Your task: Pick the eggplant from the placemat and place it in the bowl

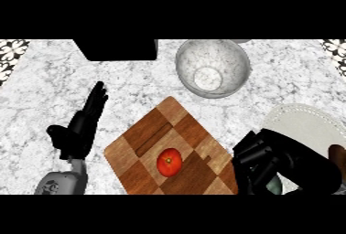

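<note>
My right hand (283,162) is at the lower right, over the pale round placemat (304,121), with its fingers curled. A dark purple-brown end of the eggplant (337,156) shows past the hand at the right edge. A grey-green bit, which looks like its stem, shows under the fingers, and the hand hides the rest. The grey marbled bowl (213,67) stands at the top centre, well away from this hand. My left hand (82,123) rests open at the left, fingers up.
A checkered wooden cutting board (145,137) lies in the middle with a red tomato (169,162) on it, between the placemat and my left hand. A black object (116,49) sits at the top left, beside the bowl.
</note>
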`<state>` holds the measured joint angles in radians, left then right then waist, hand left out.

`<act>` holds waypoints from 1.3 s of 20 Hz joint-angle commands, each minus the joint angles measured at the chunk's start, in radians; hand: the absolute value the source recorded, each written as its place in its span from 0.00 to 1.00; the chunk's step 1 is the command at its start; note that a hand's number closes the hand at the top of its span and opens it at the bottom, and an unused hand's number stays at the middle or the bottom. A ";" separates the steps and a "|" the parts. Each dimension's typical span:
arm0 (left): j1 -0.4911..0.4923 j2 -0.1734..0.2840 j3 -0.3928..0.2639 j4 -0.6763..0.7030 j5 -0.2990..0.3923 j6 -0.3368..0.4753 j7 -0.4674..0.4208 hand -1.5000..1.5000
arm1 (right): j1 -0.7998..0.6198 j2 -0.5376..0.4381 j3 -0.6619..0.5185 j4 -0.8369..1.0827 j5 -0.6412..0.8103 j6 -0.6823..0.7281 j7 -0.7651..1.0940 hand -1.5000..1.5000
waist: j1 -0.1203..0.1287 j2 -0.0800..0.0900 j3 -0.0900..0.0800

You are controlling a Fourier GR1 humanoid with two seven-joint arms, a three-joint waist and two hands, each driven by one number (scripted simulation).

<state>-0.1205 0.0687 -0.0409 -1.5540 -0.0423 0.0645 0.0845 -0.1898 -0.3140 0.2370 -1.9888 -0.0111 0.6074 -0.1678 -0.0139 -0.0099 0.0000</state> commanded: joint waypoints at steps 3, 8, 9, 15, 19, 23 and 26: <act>0.000 -0.009 -0.005 0.001 -0.008 0.005 0.010 0.50 | -0.016 -0.071 -0.170 -0.252 -0.175 0.007 0.206 1.00 | 0.004 0.007 -0.001; -0.072 -0.043 -0.009 0.096 -0.028 0.024 -0.039 0.50 | -0.236 -0.034 -0.130 -0.283 -0.223 -0.112 0.519 1.00 | 0.008 0.009 -0.002; -0.017 -0.014 -0.001 0.005 0.003 -0.009 0.008 0.50 | -0.269 -0.038 -0.153 -0.281 -0.259 -0.128 0.573 1.00 | 0.015 0.008 -0.001; -0.067 -0.011 0.010 0.035 -0.007 -0.008 -0.003 0.50 | -0.507 0.003 -0.157 -0.082 -0.144 -0.198 0.641 1.00 | 0.019 0.010 -0.001; -0.027 -0.026 -0.019 -0.039 -0.040 0.023 0.066 0.50 | -0.567 0.007 -0.193 0.055 -0.153 -0.155 0.620 1.00 | 0.019 0.009 0.000; -0.019 -0.026 0.001 0.008 -0.017 0.005 -0.004 0.50 | -0.575 -0.005 -0.125 0.166 0.135 -0.180 0.455 1.00 | 0.026 0.013 0.000; -0.036 -0.032 -0.028 -0.048 -0.034 0.012 0.057 0.50 | -0.645 -0.052 -0.107 0.294 0.271 -0.192 0.352 1.00 | 0.041 0.016 0.000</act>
<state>-0.1487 0.0432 -0.0544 -1.5599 -0.0710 0.0716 0.1019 -0.8030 -0.3334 0.1011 -1.8002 0.0897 0.4351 0.2992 0.0164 0.0036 -0.0007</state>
